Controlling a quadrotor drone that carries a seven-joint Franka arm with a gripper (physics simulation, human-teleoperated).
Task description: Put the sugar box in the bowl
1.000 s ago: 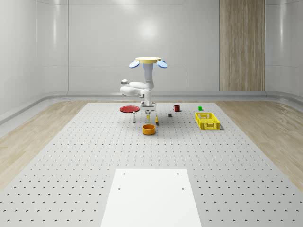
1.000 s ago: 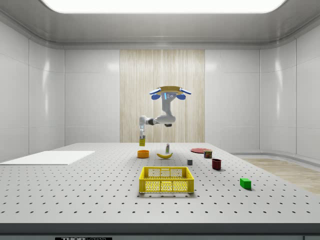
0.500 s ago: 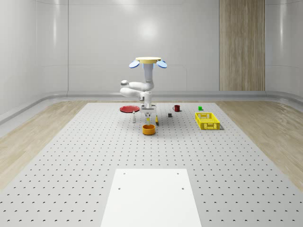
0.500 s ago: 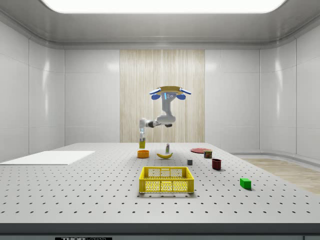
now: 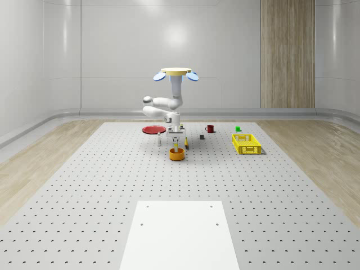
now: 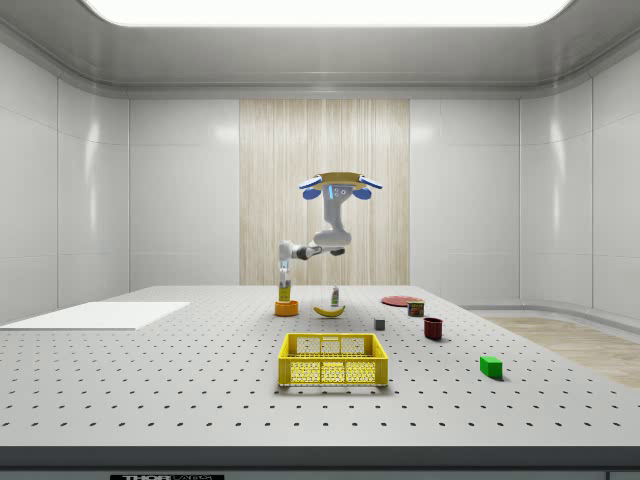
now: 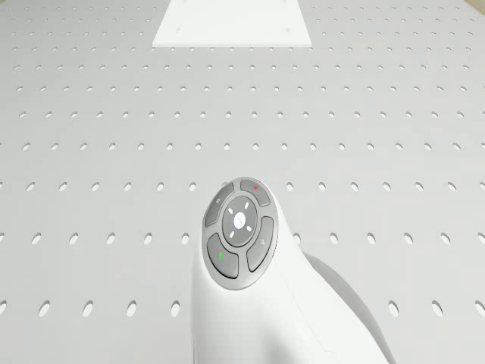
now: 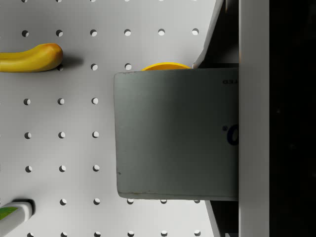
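The drone (image 5: 175,73) hovers above the desk (image 5: 101,185), arm bent down so the claw (image 5: 176,142) hangs directly over the orange bowl (image 5: 176,154). It grips the sugar box (image 8: 175,133) upright, its lower end at the bowl's rim (banana (image 8: 29,58) near the bowl), ready for release.

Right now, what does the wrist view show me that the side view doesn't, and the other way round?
Wrist view, not side view: the sugar box seen close, its grey face covering most of the bowl, whose orange rim peeks past one edge.
Side view, not wrist view: the drone hovering above the table, the gripper holding the sugar box just over the bowl, plus the yellow crate, red mug and green block.
Both: sugar box, bowl and banana.
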